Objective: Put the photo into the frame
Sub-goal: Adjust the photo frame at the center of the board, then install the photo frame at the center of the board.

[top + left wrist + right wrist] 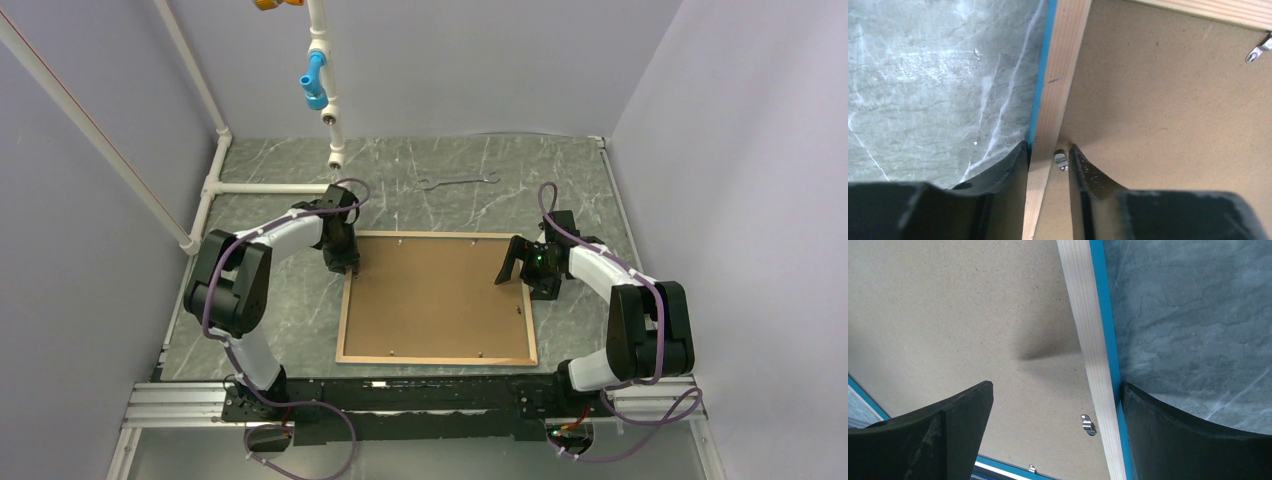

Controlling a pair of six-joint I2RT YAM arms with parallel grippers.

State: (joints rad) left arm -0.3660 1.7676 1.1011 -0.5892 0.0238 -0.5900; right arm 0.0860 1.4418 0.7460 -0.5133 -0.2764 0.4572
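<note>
Frame [430, 358] flat at centre of grey marbled table [560, 190], back side up. Large, thin, rectangular, long sides running 9 to 3 o'clock. Rails of pale tan wood, straight fine grain. In the left wrist view, frame [1055, 95] with a narrow bright blue strip down its outer edge, next to the table. Same blue strip on frame [1088, 340] in the right wrist view.

Inside the rails, plain brown backing board [430, 295], filling the opening. Up close, backing board [1168, 110] matte and faintly speckled. Small silver tabs along the inner edge of the wood, one tab [1088, 424] beside the right rail.

Left gripper [345, 262] at the frame's 10 o'clock corner, pointing down. Seen from its wrist, left gripper [1048, 150] astride the left rail. Outer finger [1008, 170] against the blue edge on the table side. Inner finger [1088, 175] on the board side, just short of the wood, with a tab [1060, 161] in the slit between. Jaws narrowed but apart, no clamp on the rail.

Right gripper [522, 283] at the frame's 2 o'clock, over the right rail. From its wrist, right gripper [1058, 386] spread wide, one finger above the board, the other beyond the blue edge above the table. Nothing held.

Wrench [458, 181] at 12 o'clock of the frame, well apart. White pipe [325, 90] with blue fitting [314, 85] at 11 o'clock.
</note>
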